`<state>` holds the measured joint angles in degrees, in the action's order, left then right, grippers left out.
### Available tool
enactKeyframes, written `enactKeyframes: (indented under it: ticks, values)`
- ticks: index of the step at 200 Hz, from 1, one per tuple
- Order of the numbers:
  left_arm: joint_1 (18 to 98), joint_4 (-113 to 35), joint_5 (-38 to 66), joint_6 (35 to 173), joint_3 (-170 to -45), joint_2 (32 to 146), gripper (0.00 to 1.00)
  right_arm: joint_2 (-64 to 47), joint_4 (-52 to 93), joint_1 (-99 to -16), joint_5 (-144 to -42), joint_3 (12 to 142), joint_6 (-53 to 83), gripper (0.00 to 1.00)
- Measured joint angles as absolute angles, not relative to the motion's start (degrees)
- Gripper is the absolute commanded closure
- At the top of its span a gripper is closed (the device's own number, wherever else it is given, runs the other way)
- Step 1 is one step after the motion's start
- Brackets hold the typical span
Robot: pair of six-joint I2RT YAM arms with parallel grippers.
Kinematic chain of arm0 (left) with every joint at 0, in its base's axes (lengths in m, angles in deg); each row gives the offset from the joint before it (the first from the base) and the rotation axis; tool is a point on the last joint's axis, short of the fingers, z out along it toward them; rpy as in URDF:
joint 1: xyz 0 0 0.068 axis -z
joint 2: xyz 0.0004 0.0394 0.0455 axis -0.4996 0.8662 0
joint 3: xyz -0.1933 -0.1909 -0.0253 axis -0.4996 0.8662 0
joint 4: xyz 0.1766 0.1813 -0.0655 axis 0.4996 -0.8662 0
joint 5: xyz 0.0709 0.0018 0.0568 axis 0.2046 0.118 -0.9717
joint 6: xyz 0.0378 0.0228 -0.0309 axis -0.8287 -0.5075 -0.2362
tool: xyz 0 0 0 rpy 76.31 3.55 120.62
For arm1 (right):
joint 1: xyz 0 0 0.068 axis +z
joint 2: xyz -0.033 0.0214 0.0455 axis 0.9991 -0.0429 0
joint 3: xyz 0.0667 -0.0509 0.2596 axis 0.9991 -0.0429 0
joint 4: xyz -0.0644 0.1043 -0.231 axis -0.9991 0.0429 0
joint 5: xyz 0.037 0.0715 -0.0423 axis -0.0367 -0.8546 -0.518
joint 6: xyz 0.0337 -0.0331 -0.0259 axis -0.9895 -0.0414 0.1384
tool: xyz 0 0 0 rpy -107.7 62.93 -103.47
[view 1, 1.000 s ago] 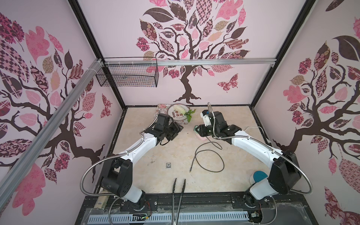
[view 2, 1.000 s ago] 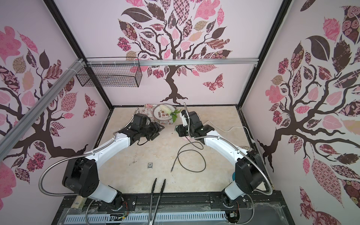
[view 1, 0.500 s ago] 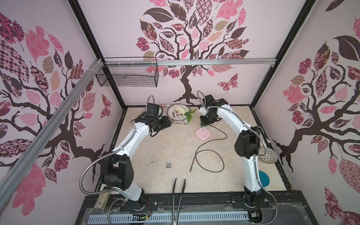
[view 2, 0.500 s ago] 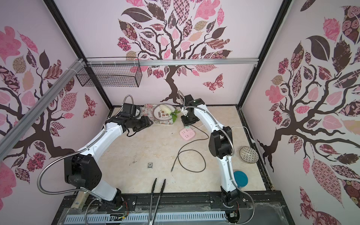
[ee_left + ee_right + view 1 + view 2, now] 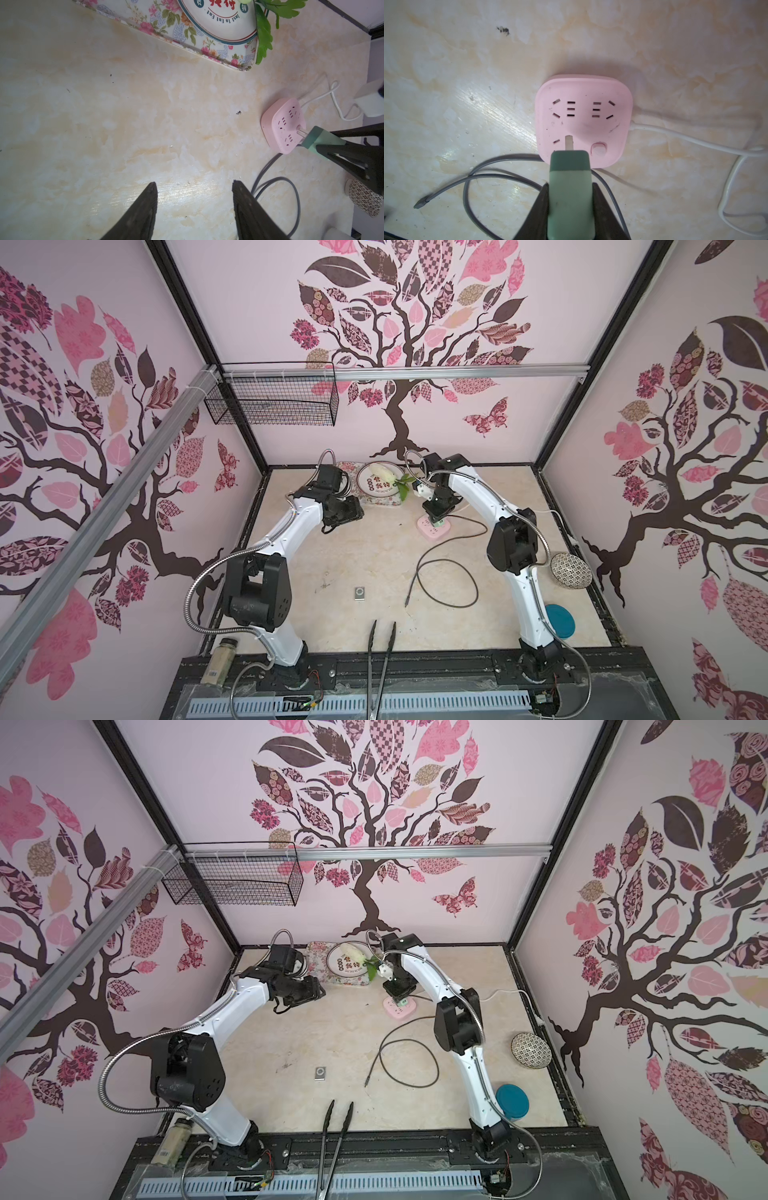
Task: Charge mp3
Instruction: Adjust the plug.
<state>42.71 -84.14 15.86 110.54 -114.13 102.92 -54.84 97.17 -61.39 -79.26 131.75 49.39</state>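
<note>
Right tool (image 5: 570,184) lowered plug (image 5: 318,139) to strip (image 5: 583,124); plate (image 5: 373,494) holds vegetable (image 5: 383,469) (white).

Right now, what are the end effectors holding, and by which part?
The right end effector pinches the green plug by its sides; the left end effector holds nothing.

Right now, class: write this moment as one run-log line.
right claw: shut on green plug, prong at pink power strip | left claw: open, empty | mp3: untouched on table
</note>
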Motion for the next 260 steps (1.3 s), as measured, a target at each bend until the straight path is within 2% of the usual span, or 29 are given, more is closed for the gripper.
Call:
enactKeyframes:
  ticks: [22, 66, 86, 109, 148, 197, 225, 260]
  values:
    - [43.6, -82.0, 18.1, 111.0, -114.3, 103.9, 0.49, -54.8, 97.4, -61.6, -78.3, 131.8, 50.2, 1.0]
    - [50.6, -74.1, 20.9, 116.0, -118.3, 112.7, 0.57, -54.8, 97.5, -62.1, -77.9, 131.7, 52.4, 1.0]
    - [52.2, -70.4, 22.6, 118.6, -118.4, 115.0, 0.57, -54.7, 97.6, -62.1, -79.0, 131.9, 53.1, 1.0]
    - [52.7, -65.6, 25.4, 122.0, -118.2, 115.9, 0.53, -54.1, 97.1, -62.3, -83.0, 132.2, 53.6, 1.0]
    - [52.6, -45.6, 33.3, 130.3, -107.1, 111.2, 0.48, -43.7, 91.0, -62.3, -95.4, 119.4, 56.8, 1.0]
    - [52.1, -23.1, 41.0, 138.3, -93.4, 106.9, 0.47, -27.5, 83.5, -64.1, -120.0, 105.1, 60.0, 1.0]
    - [52.9, -13.9, 44.2, 140.6, -90.1, 103.3, 0.48, -24.9, 82.1, -64.5, -128.8, 103.5, 61.4, 1.0]
    - [53.5, 3.1, 48.4, 147.6, -84.8, 100.3, 0.51, -24.7, 80.2, -64.8, -135.0, 101.2, 61.7, 1.0]
